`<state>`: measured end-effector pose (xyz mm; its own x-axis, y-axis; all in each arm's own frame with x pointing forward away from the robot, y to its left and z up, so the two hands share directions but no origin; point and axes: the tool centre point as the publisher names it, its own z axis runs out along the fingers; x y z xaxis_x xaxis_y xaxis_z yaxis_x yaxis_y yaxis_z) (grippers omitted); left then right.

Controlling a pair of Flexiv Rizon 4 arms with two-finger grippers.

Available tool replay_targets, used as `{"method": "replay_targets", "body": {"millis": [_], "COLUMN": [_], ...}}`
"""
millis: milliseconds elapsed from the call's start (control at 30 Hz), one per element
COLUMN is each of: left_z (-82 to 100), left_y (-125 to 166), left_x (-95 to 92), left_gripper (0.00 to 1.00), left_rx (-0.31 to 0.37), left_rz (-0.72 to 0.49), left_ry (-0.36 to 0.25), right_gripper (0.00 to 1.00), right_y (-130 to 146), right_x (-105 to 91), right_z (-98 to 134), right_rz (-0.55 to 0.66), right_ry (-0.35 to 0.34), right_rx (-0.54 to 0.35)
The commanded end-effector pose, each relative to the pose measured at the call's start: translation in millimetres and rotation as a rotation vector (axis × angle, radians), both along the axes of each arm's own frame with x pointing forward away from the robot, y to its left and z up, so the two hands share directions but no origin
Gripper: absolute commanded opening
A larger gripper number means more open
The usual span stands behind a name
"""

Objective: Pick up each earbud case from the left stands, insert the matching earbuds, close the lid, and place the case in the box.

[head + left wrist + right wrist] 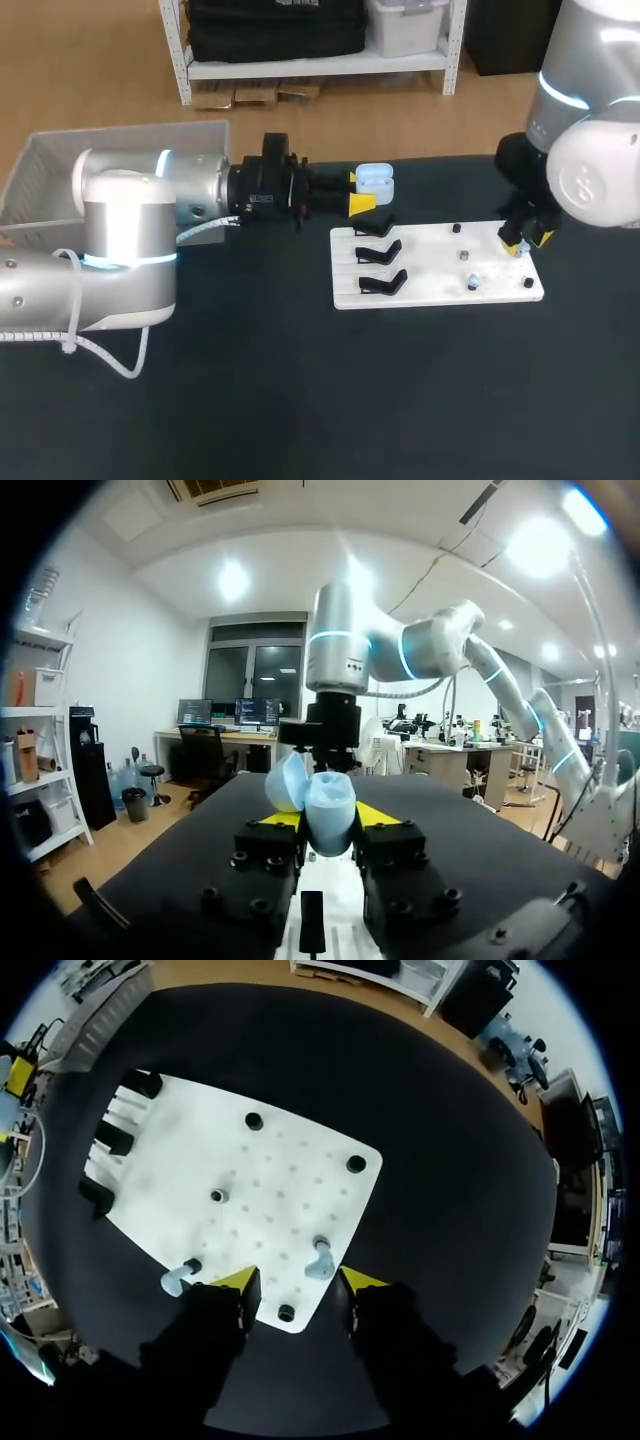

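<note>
Holding arm: left gripper (pixel 357 191) pinches the open earbud case (pixel 375 183) from two sides, with the yellow tips on its flanks and the lid hinged up.
Case place: it is held in the air above the counter (pixel 250 400), at 11 o'clock from the middle of the white board (pixel 430 265) and just past the black stands (pixel 378 252).
Wrist check: the left wrist view shows the case (pixel 325 810) seated between the left gripper's (pixel 328 818) fingers, lid tipped away.
Right gripper: the right gripper (pixel 522 240) has its fingers spread and pinches nothing. It hangs over the board's 3 o'clock end.
Key relation: in the right wrist view a light-blue earbud (pixel 320 1260) sits on its peg just ahead of the right gripper (pixel 300 1282), inside the gap line and nearer one finger. I see no contact.
Second earbud: the other earbud (pixel 178 1278) lies outside the opposite finger. In the head view it (pixel 473 283) is at 8 o'clock from the right gripper.
Long axis: the earbud stem is too small to tell its axis.
Nearer arm: the right arm is nearer the earbuds, and the left arm is busy with the case.
Carry direction: the case lies at 10 o'clock from the right gripper, well apart.
Judgement: the next move likely needs a short drop, centring on the earbud before pinching.
Box: the grey box (pixel 60 170) is at 9 o'clock from the case, behind the left arm.
</note>
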<state>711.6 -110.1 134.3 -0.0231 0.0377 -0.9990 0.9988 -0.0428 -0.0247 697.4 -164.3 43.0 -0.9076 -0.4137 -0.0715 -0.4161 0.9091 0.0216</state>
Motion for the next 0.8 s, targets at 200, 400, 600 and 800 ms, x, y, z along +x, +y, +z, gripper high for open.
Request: {"method": "replay_targets", "body": {"millis": [200,400,600,800], "left_z": [-0.8,-0.8,-0.8,-0.8], "left_y": [-0.4,-0.4,-0.4,-0.4], "left_x": [-2.1,-2.1,-2.1,-2.1], "left_gripper": [0.00,0.00,0.00,0.00], "left_rx": [-0.003,-0.003,-0.003,-0.003], "left_rz": [0.008,0.008,0.008,0.008], "left_ry": [-0.004,-0.004,-0.004,-0.004], "right_gripper": [0.46,0.45,0.40,0.33], "right_y": [-4.5,-6.8,-7.2,-7.1], "right_x": [1.4,1.6,1.1,0.8], "right_z": [-6.4,-9.4,-12.3,-13.4], "right_rz": [-0.028,-0.039,-0.043,-0.044], "right_ry": [-0.020,-0.028,-0.031,-0.032], "right_rx": [-0.012,-0.017,-0.020,-0.021]}}
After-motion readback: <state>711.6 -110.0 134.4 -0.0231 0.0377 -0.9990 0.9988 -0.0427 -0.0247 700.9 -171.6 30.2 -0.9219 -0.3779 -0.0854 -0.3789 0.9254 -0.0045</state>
